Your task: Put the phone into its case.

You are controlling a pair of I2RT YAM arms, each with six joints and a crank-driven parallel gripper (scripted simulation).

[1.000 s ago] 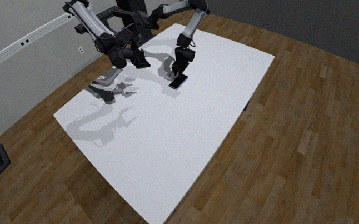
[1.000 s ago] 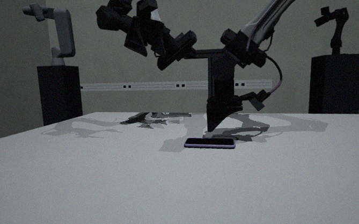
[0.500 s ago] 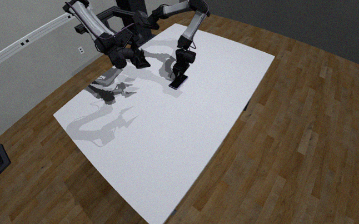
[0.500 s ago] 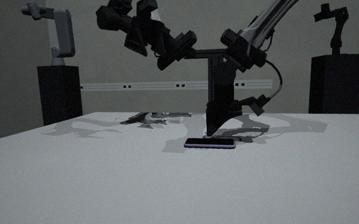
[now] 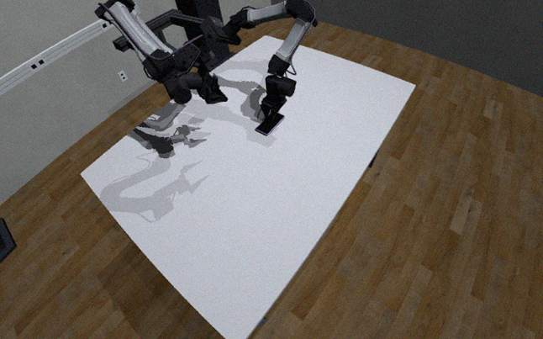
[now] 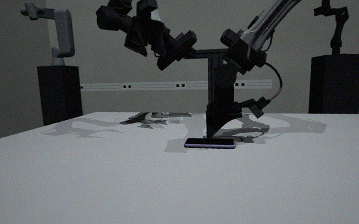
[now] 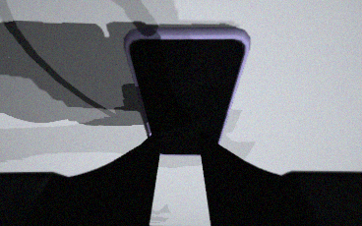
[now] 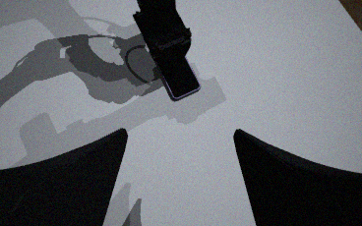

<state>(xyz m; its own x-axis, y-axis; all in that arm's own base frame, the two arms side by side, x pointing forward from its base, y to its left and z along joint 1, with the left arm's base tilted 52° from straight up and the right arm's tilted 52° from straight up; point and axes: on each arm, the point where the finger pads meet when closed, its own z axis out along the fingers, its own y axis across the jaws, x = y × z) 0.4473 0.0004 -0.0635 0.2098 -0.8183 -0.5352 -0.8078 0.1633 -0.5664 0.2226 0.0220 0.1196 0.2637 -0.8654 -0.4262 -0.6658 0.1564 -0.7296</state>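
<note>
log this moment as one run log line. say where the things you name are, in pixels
phone (image 5: 270, 124) (image 6: 209, 141) (image 7: 187, 88) (image 8: 182, 81): in purple case (image 5: 275, 127) (image 6: 214, 146) (image 7: 187, 33) (image 8: 189, 95), full seating unclear | left gripper (image 5: 268, 114) (image 6: 209, 137) (image 7: 181, 142) (image 8: 172, 55): partly open, at phone, nothing held | right gripper (image 5: 220, 99) (image 6: 154, 54) (image 8: 180, 132): open, away from phone

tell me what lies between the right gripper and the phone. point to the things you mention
Between the right gripper (image 5: 217, 101) (image 6: 154, 54) (image 8: 180, 132) and the phone (image 5: 270, 124) (image 6: 213, 141) (image 7: 187, 88) (image 8: 183, 81), the right wrist view shows only partly shadowed white table (image 5: 262, 214) (image 6: 161, 193) (image 7: 305, 88) (image 8: 295, 74).

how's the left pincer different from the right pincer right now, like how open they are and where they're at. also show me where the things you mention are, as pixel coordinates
The left pincer (image 5: 267, 114) (image 6: 209, 136) (image 7: 180, 133) (image 8: 173, 66) is only partly open, while the right pincer (image 5: 218, 100) (image 6: 154, 54) (image 8: 180, 132) is wide open. The left one is low over the phone (image 5: 271, 124) (image 6: 217, 141) (image 7: 187, 93) (image 8: 184, 84); the right one is raised higher, off to one side of it. Both are black, two-fingered and holding nothing.
</note>
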